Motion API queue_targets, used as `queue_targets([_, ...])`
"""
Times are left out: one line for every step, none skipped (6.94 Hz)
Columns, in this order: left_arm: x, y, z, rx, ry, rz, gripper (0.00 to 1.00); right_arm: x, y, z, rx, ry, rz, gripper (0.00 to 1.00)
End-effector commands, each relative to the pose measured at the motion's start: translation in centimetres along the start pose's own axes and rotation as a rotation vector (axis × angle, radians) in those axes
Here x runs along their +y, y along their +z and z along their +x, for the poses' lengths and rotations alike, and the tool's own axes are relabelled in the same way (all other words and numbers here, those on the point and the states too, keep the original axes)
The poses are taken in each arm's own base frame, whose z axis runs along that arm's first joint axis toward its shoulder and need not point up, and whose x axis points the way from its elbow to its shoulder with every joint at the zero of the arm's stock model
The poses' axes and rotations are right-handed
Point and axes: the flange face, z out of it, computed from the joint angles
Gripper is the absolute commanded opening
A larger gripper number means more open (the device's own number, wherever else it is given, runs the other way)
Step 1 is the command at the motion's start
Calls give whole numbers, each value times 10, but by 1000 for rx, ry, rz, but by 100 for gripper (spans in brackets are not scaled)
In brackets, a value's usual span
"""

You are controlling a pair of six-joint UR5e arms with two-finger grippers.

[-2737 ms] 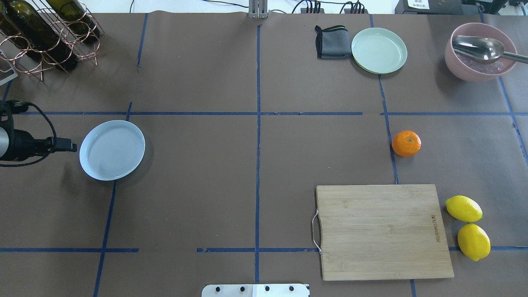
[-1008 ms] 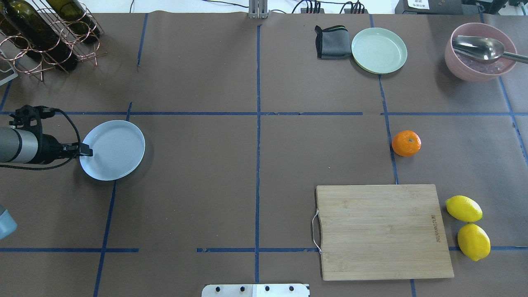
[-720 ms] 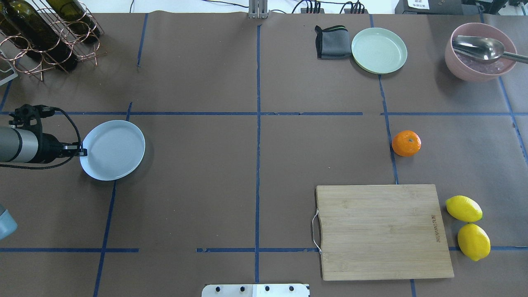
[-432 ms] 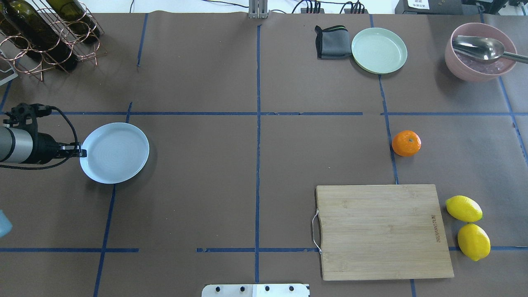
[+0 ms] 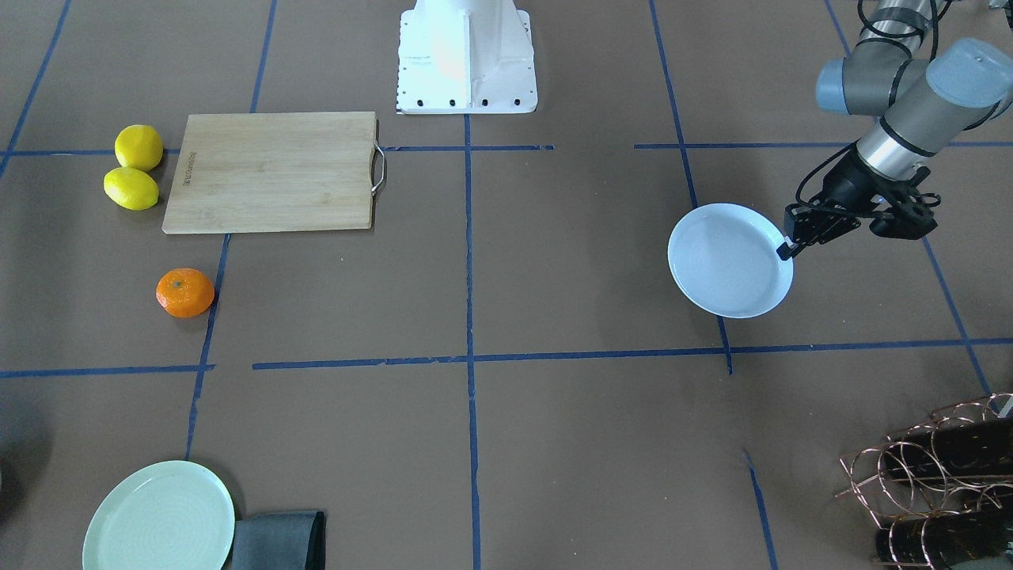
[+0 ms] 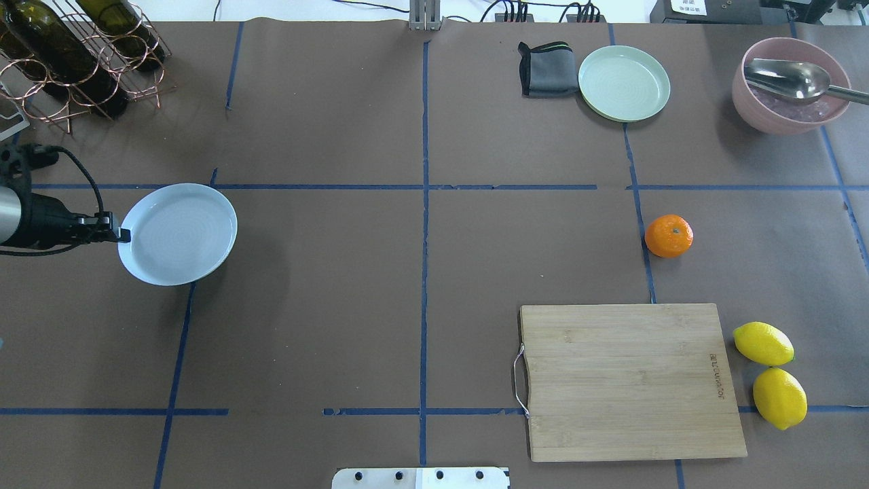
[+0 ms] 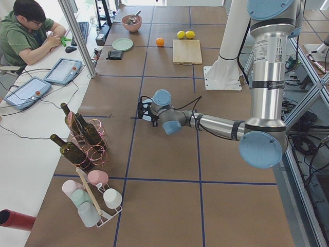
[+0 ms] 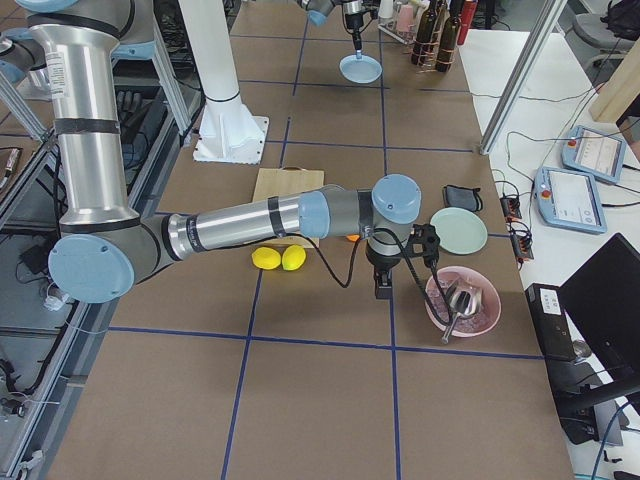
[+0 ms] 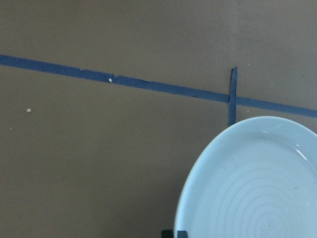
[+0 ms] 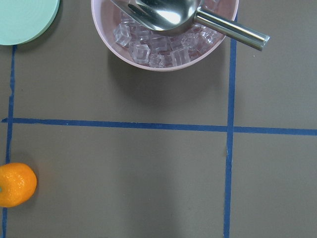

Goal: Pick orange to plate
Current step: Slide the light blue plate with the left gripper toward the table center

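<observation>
plate in the grip, orange untouched

the orange [image 6: 669, 236] sits on the brown paper of the table [image 6: 339, 285], just beyond the far edge of the cutting board [image 6: 628, 380] on the robot's right side, and nothing touches it. the plate [image 6: 178, 234] is well apart from it on the left side, its rim pinched between the fingers of the left gripper [image 6: 119, 236]. its offset shadow suggests it is held a little off the surface. the right gripper [image 8: 383, 287] hangs near the orange, but only a side view shows it, so i cannot tell whether its fingers are apart or together. the pick is not yet done: the fruit needs grasping, then fruit and plate need bringing together (my reading only).

nearest the robot lies the board, flat pale bamboo with a wire handle, and beside it two glossy oval lemons [image 6: 764, 343]. mid-table, the orange is round, slightly flattened and dimpled. the plate is smooth pale blue, rimmed and faintly ringed. farthest are a green plate [image 6: 624, 83] touching a folded grey cloth [image 6: 546, 69], and a pink bowl [image 6: 747, 102] of clear ice cubes [image 10: 148, 42] with a steel scoop [image 6: 787, 78].
</observation>
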Motion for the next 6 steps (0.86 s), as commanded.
queue_targets([-52, 6, 112, -5, -94, -4, 0, 0, -1, -3, 0, 1, 3, 100])
queue_targets([-41, 23, 149, 11, -149, -1, 0, -1, -1, -7, -1, 0, 2, 100])
queue_targets([-4, 57, 205, 33, -194, -23, 0, 0, -5, -32, -4, 15, 11, 100])
queue_targets([17, 80, 245, 39, -249, -26, 0, 4, -6, -71, -11, 39, 15, 100])
queue_targets([50, 106, 281, 29, -262, 0, 0, 5, -7, -101, -19, 52, 20, 100])
queue_targets([76, 133, 304, 8, -267, 26, 0, -2, -10, -121, -28, 76, 26, 100])
